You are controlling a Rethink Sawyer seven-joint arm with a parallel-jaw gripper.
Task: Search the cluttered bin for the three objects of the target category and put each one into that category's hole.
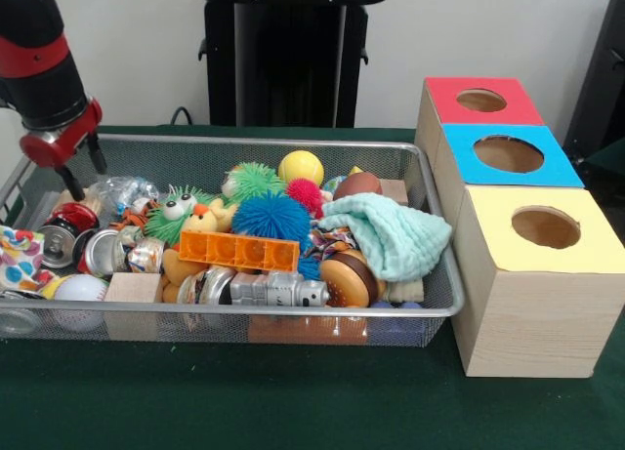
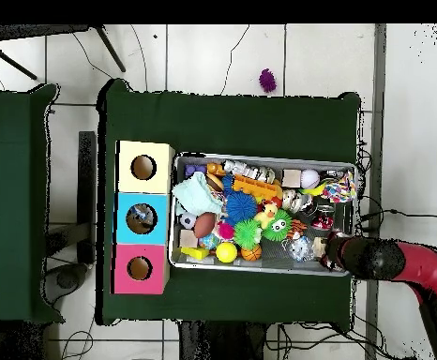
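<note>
1. Nearest the front camera, along the near rim of the cluttered bin: a baseball, a wooden block, a silver robot-like toy lying on its side, and a burger toy.
2. Further in: an orange block with its long axis along the bin's length, a blue spiky ball just behind it, a teal cloth heaped at the end next to the boxes, and crushed cans at the opposite end.
3. Toward the far rim: a green spiky ball and a yellow ball.
4. Farthest, at the bin's far left corner in the front view: the gripper, lowered into the pile, fingers spread apart, holding nothing.
5. Key relation, as a judgement: nearly all the clutter lies rightward and camera-ward from the gripper, cans closest to it. Target category not told by the pictures, so no single object to be singled out.
6. Three boxes just beyond the bin's other short end: yellow-topped box nearest, blue-topped box behind, red-topped box farthest. Hence any carry likely to run the bin's whole long axis, away from the gripper's present corner.
7. Only one arm, so no choice of nearer hand.
</note>
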